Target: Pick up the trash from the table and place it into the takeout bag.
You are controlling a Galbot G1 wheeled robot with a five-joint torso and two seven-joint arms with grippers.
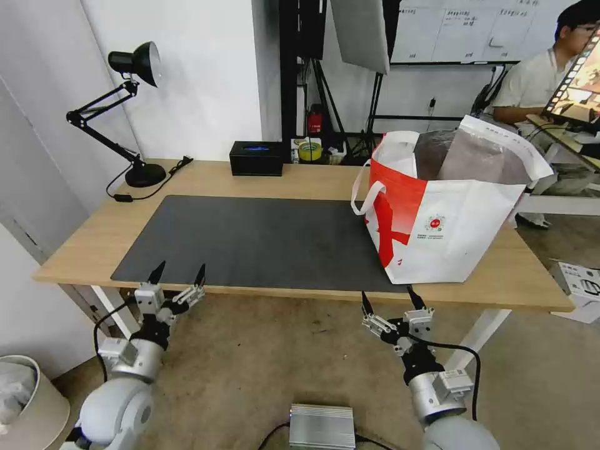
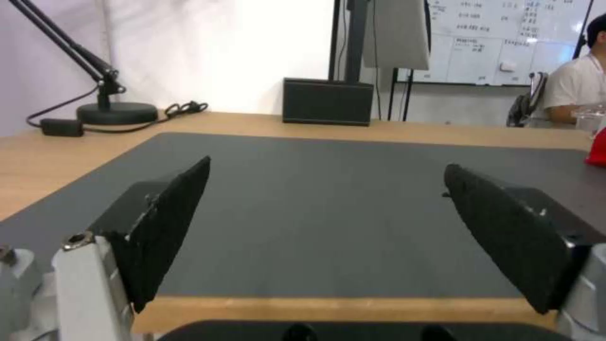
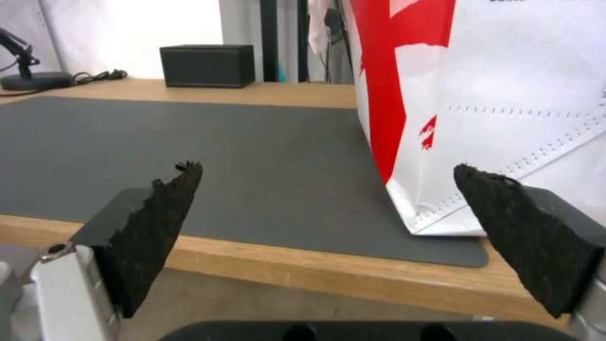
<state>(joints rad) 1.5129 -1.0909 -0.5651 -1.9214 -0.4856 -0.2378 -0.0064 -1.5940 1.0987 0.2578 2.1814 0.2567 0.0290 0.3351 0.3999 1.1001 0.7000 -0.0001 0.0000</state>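
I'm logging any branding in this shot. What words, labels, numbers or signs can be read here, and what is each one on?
No text here can be read.
Takeout bag: a small round red logo with a line of tiny print under it, too small to read.
Takeout bag's top flap: a printed line, too small to read.
Whiteboard behind the table: handwritten rows, too blurred to read.
Black box: no label to be seen.

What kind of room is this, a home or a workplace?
Probably a workplace, such as a lab or studio. A whiteboard with writing hangs on the far wall, light stands are behind the table, and a desk lamp stands on it at the other end from the takeout bag.
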